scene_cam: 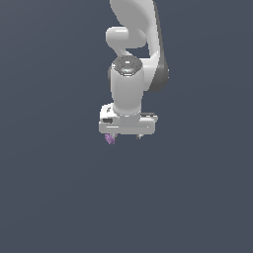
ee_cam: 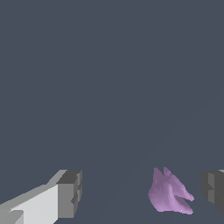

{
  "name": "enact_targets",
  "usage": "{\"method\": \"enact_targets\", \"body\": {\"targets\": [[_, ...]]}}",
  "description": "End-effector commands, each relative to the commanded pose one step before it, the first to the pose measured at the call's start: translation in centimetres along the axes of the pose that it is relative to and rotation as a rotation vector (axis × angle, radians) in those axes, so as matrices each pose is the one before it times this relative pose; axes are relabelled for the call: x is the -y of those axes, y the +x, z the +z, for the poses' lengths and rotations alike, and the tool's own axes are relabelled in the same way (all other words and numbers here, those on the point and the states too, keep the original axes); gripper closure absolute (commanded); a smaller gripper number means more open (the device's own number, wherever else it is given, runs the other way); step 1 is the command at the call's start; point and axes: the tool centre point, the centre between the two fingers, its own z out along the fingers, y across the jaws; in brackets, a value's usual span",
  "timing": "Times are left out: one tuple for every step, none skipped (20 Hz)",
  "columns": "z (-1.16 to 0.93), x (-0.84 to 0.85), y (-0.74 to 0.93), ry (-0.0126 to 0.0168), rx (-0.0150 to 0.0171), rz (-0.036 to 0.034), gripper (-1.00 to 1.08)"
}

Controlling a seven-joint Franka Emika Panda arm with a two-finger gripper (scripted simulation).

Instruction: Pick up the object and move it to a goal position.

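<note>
The two dark grey finger pads (ee_cam: 70, 192) stand well apart, released, with nothing clamped between them. In the wrist view the tiny light-purple, lumpy, spiky object (ee_cam: 168, 194) lies in the gap between the pads, but far off-centre: it sits just beside one pad, with a small strip of floor showing between the two, and well apart from the other pad, the one on the pale finger. The object rests on the plain dark slate-grey floor (ee_cam: 109, 87), which carries no other thing in either view.

Outward from the fingers, the white robot gripper (scene_cam: 127, 134) hangs low over the floor, pointing straight down. In the exterior view the purple object (scene_cam: 109, 139) peeks out under the gripper body at the exterior view's left end, beside the fingertip there. Above, the white wrist and the bulky white-and-grey arm (scene_cam: 133, 59) rise out of the frame.

The likely trouble is the off-centre placing. If the fingers close from here, the near pad would probably meet the object first and shove or roll it across the floor. Its irregular, pointed shape offers poor flat contact, so it could twist, pop out sideways, or be pinched only by a tip and slip during the lift. No goal marker is visible.
</note>
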Motion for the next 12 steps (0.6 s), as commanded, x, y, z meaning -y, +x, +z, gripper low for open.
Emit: {"method": "enact_targets", "body": {"targets": [[0.000, -0.001, 0.000, 0.00000, 0.00000, 0.00000, -0.92], [-0.030, -0.030, 0.002, -0.00030, -0.00058, -0.00022, -0.92], [-0.079, -0.095, 0.009, -0.00078, -0.00156, -0.00055, -0.92], [-0.121, -0.160, 0.016, -0.00123, -0.00242, -0.00085, -0.92], [-0.181, -0.215, 0.018, -0.00183, -0.00357, -0.00124, -0.92], [-0.221, -0.277, 0.024, -0.00230, -0.00438, -0.00150, -0.92], [-0.231, -0.281, 0.022, -0.00244, -0.00456, -0.00153, -0.92], [-0.175, -0.219, 0.018, -0.00188, -0.00345, -0.00111, -0.92], [-0.127, -0.151, 0.012, -0.00137, -0.00248, -0.00074, -0.92], [-0.075, -0.085, 0.007, -0.00080, -0.00144, -0.00036, -0.92], [0.004, -0.023, 0.008, 0.00000, 0.00000, 0.00000, -0.92], [-0.010, 0.064, -0.015, 0.00000, 0.00000, 0.00000, -0.92]]}}
